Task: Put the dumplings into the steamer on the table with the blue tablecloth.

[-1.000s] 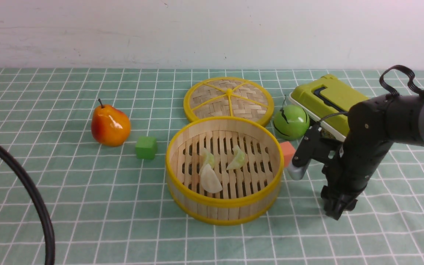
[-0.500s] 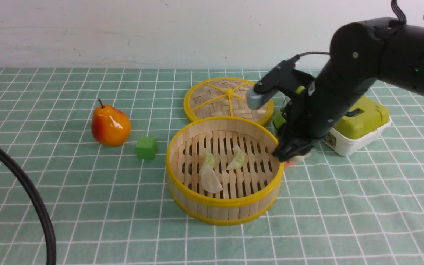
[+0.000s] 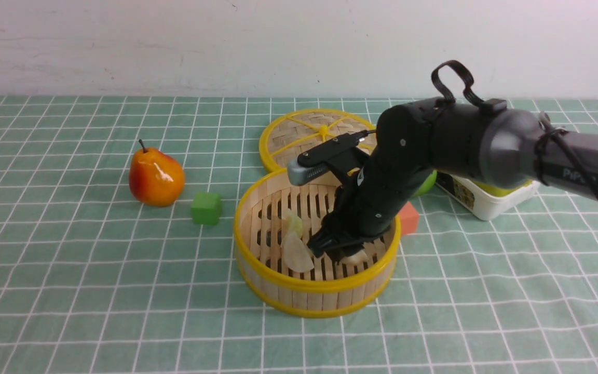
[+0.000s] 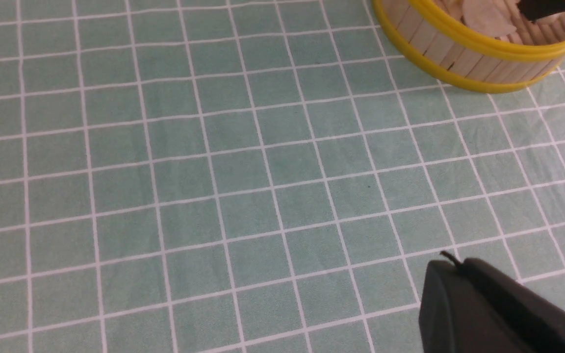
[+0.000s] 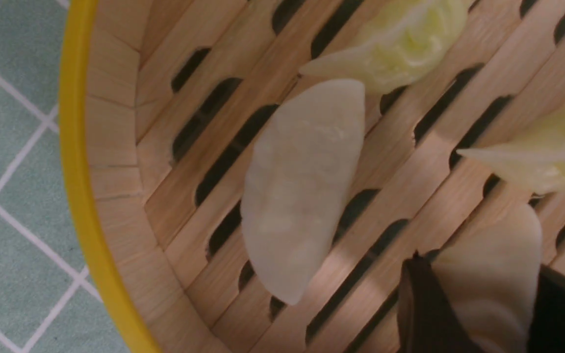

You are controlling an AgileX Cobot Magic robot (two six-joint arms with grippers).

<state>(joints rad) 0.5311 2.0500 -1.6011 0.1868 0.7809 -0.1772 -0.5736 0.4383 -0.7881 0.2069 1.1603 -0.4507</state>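
Observation:
The steamer [image 3: 257,270] stands mid-table on the teal grid cloth [image 3: 96,270]. On its slatted floor lie a cream dumpling [image 3: 297,252] and a pale green one [image 3: 294,222]. My right gripper [image 3: 348,254] is down inside the steamer, opening around a second cream dumpling [image 3: 357,257] close to the floor. The right wrist view shows that dumpling [image 5: 498,235] between my gripper [image 5: 478,267], the lying cream one [image 5: 302,191] and two green ones [image 5: 400,44] [image 5: 547,157]. My left gripper [image 4: 451,262] is shut and empty over bare cloth, short of the steamer [image 4: 464,49].
The flat woven lid [image 3: 299,135] lies behind the steamer. A pear [image 3: 155,178] and green cube [image 3: 206,208] sit to its left. An orange cube [image 3: 408,217], a green apple [image 3: 426,182] and a green-and-white box [image 3: 491,200] sit to its right.
My right arm has swung left from beside the steamer and come down inside it with the cream dumpling. The left arm's cable has left the front view.

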